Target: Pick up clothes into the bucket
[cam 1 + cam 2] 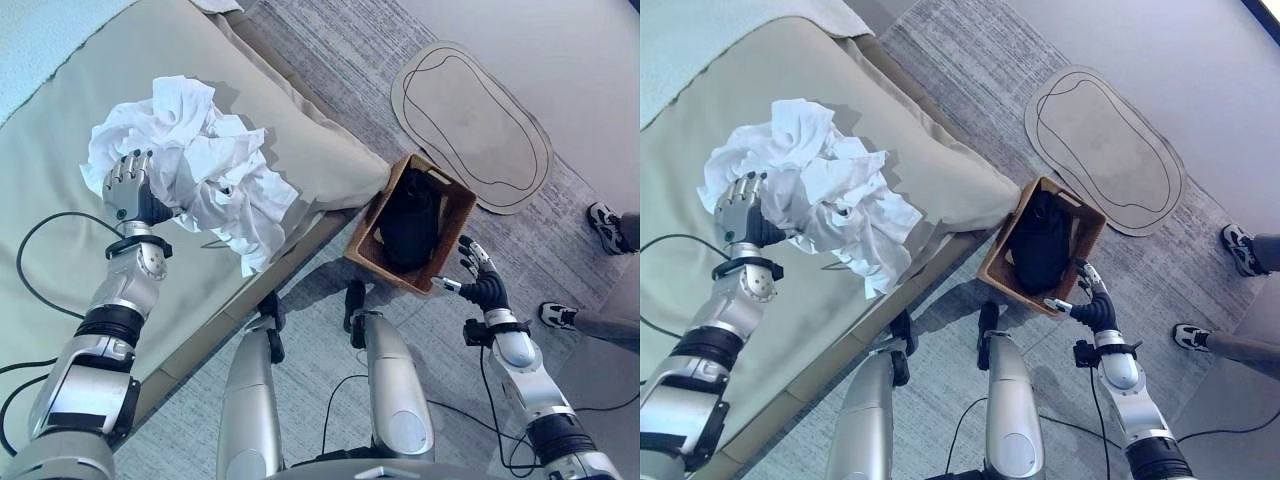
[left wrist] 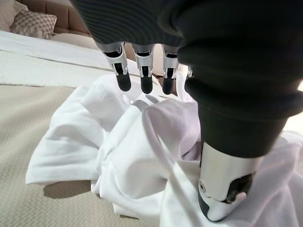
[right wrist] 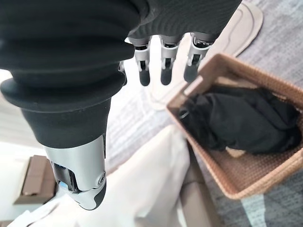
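Note:
A heap of crumpled white clothes (image 1: 210, 160) lies on the beige bed cover (image 1: 60, 210), with one end lying close to the bed's edge. My left hand (image 1: 128, 188) is at the heap's left side. In the left wrist view its fingers (image 2: 142, 78) are straight above the white cloth (image 2: 142, 142), and the thumb (image 2: 222, 189) rests against a fold. On the floor by the bed stands a brown woven basket (image 1: 456, 232) with a black garment (image 1: 410, 225) inside. My right hand (image 1: 482, 285) hovers open just beside the basket's near corner, holding nothing.
A flat oval mat (image 1: 470, 125) lies on the grey carpet beyond the basket. A person's shoes (image 1: 605, 225) stand at the right edge. The bed's edge runs diagonally between the clothes and the basket. A patterned pillow (image 2: 33, 23) sits at the bed's far end.

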{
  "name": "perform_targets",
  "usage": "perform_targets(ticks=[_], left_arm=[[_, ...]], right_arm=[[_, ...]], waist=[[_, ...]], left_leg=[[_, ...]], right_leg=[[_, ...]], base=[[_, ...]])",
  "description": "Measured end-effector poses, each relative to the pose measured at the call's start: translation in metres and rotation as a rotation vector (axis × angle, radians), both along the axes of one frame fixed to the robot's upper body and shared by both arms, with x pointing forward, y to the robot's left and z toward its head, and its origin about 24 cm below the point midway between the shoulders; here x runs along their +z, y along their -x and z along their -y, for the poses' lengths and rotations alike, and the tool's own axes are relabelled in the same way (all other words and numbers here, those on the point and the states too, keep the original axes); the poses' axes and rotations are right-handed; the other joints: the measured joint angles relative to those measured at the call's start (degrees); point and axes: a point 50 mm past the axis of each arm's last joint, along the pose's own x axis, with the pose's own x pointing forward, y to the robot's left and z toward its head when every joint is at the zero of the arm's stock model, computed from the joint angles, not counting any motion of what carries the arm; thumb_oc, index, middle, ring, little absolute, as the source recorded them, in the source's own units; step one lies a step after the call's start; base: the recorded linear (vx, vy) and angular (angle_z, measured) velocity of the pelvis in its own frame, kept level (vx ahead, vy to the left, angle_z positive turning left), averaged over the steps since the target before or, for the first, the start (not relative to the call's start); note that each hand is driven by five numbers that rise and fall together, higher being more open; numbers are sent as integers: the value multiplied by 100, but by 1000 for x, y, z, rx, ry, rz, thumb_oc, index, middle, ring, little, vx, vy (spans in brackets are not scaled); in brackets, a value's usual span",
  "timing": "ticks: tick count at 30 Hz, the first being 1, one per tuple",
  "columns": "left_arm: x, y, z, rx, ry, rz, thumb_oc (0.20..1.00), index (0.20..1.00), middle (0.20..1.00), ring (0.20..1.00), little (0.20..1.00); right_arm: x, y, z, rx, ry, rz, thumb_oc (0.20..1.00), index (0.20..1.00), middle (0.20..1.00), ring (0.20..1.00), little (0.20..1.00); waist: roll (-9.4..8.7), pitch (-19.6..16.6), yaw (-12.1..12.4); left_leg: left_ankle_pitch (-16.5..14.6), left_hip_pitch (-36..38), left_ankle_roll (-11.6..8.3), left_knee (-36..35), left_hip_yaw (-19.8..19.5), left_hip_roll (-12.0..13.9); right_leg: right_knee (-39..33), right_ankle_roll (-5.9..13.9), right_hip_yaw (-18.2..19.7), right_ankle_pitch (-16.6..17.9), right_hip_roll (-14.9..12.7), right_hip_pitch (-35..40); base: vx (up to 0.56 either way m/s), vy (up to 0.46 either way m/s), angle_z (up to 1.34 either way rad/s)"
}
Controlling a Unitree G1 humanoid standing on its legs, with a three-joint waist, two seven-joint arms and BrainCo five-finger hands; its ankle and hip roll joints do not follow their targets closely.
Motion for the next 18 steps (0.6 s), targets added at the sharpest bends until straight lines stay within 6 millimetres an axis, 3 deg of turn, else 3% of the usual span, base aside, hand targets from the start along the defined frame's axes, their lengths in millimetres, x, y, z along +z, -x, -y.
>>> perform_targets(ticks=[1, 2, 4, 18], left_arm=[[0, 0, 0, 1, 1, -1, 1000, 1000, 1000, 1000, 1000], [0, 0, 0, -1, 0, 1, 931, 931, 931, 931, 931], [0, 0, 0, -2, -2, 0, 200, 200, 200, 200, 200], [-2, -1, 4, -42, -2, -32, 200, 200, 200, 200, 200]], right_arm=[[0, 0, 0, 0, -1, 1, 1000, 1000, 1000, 1000, 1000], [0, 0, 0, 1, -2, 3, 1000, 1000, 1000, 1000, 1000], [1, 0, 0, 0, -2, 5, 1000, 1000, 1000, 1000, 1000], [0, 0, -1, 1, -5, 3, 1000, 1000, 1000, 1000, 1000]], waist=[[-5, -3, -1], [-39, -47, -9], [-46, -54, -5], [-55, -64, 0]], left_leg=[[-69, -36, 16, 81, -7, 7], [-41, -125, 26, 201, 8, 5], [-146, -196, -3, 299, -5, 16], [-150, -201, 77, 321, 44, -9]], right_leg=[[54, -7, 12, -31, 2, -25], [185, 15, 46, -31, -22, -126], [232, 7, 61, -99, -18, -181], [262, 45, 109, -84, -41, -217]], base=[[0, 2, -5], [88, -5, -2], [43, -3, -3], [-1, 0, 0]])
